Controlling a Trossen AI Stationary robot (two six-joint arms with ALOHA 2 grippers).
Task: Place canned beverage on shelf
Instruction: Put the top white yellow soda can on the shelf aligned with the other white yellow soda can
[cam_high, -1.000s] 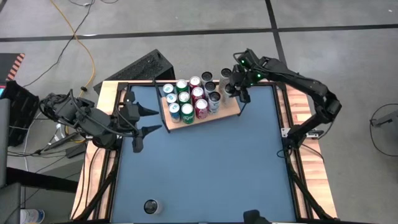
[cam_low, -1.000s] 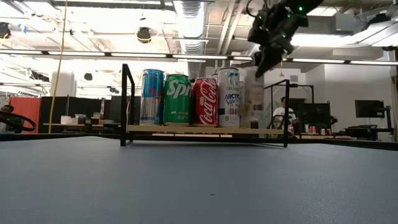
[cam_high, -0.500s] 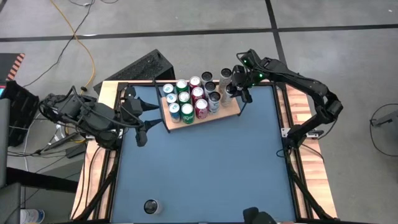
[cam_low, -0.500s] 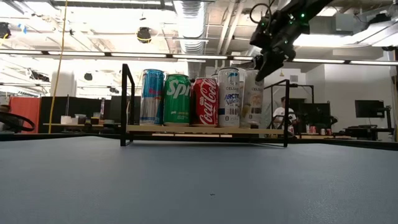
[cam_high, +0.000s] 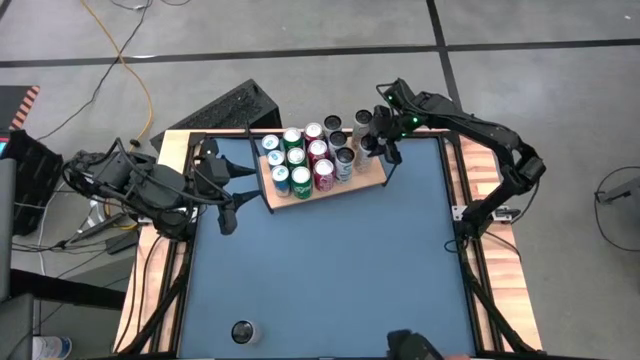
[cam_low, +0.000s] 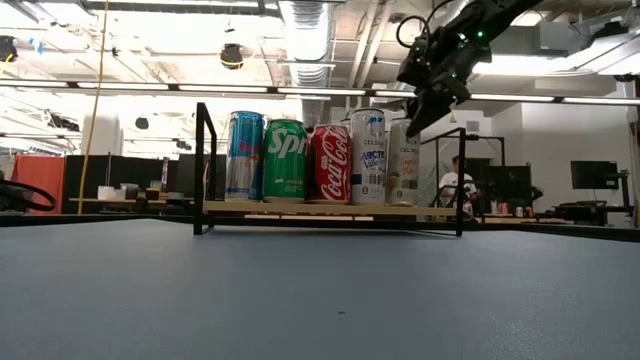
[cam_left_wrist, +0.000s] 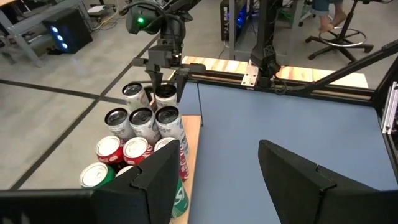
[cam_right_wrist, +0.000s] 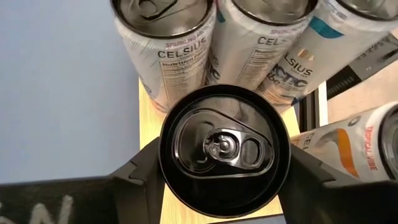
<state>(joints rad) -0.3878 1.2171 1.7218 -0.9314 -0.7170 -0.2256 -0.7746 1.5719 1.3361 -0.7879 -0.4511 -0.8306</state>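
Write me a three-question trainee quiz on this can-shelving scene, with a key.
1. True or false: the left gripper is holding a can.
2. The right gripper is over: A) the right end of the shelf; B) the lone can near the table's front edge; C) the table's middle.
3. In the low view, what colour is the can between the green can and the white can?

Key: 1 false, it is open and empty. 2 A. 3 red.
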